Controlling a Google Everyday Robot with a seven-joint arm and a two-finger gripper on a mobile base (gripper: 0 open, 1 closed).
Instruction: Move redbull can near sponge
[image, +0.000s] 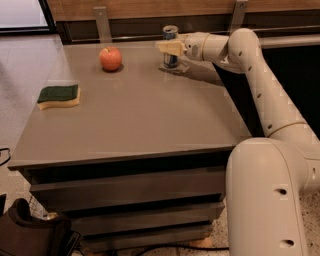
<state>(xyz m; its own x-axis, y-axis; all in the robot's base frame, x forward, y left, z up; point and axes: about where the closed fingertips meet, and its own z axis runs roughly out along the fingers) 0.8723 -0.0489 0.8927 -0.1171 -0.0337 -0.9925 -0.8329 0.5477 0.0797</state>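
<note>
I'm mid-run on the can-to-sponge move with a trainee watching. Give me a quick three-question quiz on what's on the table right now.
1. True or false: the redbull can stands right beside the sponge.
2. Which thing sits on the table left of the can, near the back edge? A) an apple B) a mug C) a banana
3. Fill in: the hand is at the ____, near the table's far edge.

Key:
1. False. The sponge lies far off, near the table's left edge.
2. A.
3. redbull can.
</note>
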